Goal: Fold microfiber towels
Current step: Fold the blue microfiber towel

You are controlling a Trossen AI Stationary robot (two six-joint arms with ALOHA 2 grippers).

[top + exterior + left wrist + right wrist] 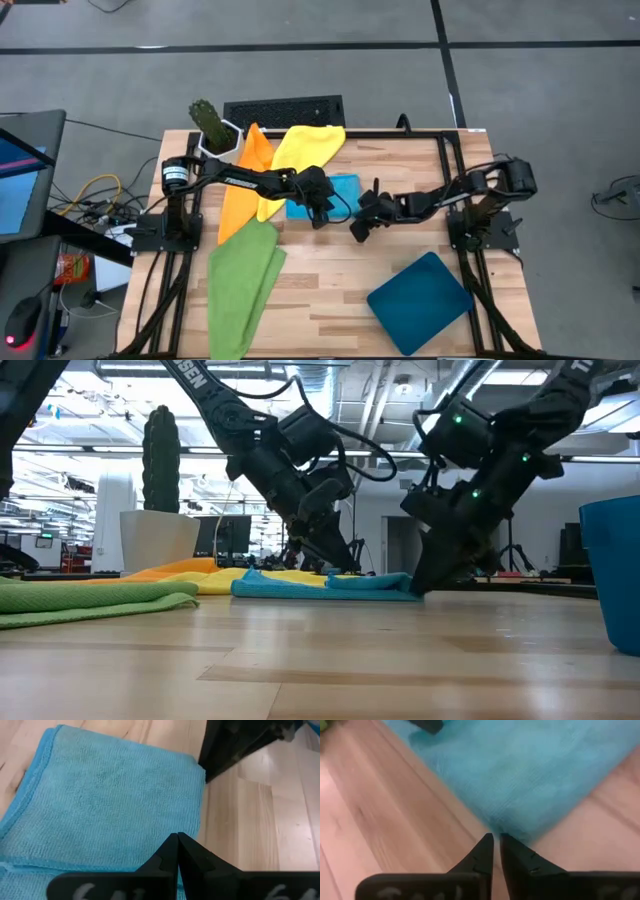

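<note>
The light blue towel (335,190) is lying near the middle of the bench (340,290), already doubled over, and both arms are being brought down to it so that the fold can be worked from two sides. The left gripper (177,840) is being held over the folded cloth with its jaws fully shut and nothing between them; it is judged that the closed tip is being used to press the layers flat, so that they are not springing open. The right gripper (496,839) is being kept at a corner of the same towel, just at its edge, with the jaws narrowed to a thin gap; whether any cloth is being pinched there cannot be told. The orange towel (243,175) and the yellow towel (300,150) are lying overlapped toward the back, and the green towel (240,285) is lying against the orange one at the left front, probably left aside as waiting work. The dark teal tray (420,300) is resting at the right front, well apart.
</note>
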